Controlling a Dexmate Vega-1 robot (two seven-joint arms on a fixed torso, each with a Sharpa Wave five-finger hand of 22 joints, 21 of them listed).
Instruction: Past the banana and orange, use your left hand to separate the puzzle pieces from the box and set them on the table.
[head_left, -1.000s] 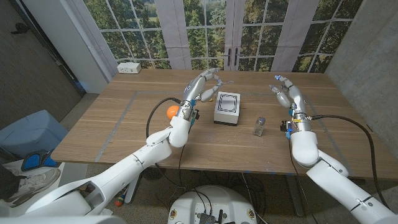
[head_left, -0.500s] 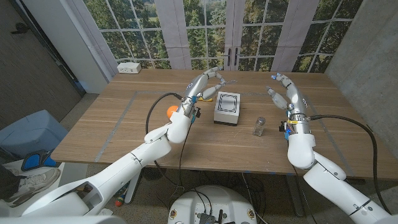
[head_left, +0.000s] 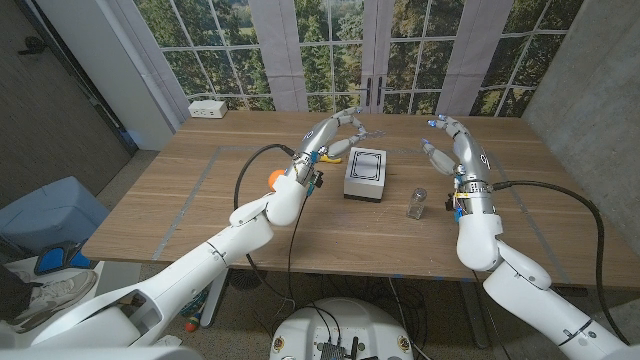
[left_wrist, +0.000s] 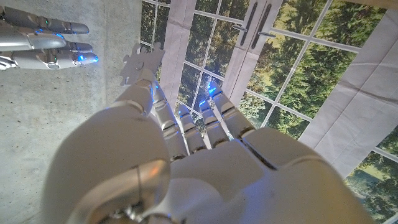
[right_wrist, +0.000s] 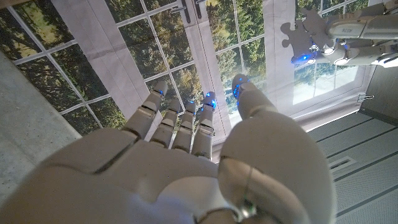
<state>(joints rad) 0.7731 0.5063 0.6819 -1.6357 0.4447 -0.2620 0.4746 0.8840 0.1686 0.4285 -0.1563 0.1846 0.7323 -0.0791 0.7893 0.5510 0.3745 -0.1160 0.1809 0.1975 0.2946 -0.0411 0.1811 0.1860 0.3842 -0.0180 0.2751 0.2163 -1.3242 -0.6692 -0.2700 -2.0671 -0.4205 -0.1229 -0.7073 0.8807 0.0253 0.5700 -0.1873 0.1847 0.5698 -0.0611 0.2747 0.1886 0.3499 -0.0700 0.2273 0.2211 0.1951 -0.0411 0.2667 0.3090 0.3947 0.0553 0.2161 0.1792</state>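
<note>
At the box's (head_left: 366, 173) eleven o'clock, a puzzle piece (left_wrist: 142, 64) is pinched in the left hand (head_left: 335, 135), lifted clear, presumably for passing to the right hand; the right hand (head_left: 455, 145) is held spread, empty.

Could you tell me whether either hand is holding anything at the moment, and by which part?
The left hand pinches a puzzle piece by one edge at its fingers' tips. The right hand holds nothing.

Hidden and cut-off parts

The left arm (head_left: 262, 208) covered a small part of the orange (head_left: 274, 178). The puzzle piece (left_wrist: 142, 63) pinched by the left hand (head_left: 335, 134) was too small to make out from the head; the box's (head_left: 366, 172) contents stayed unseen.
</note>
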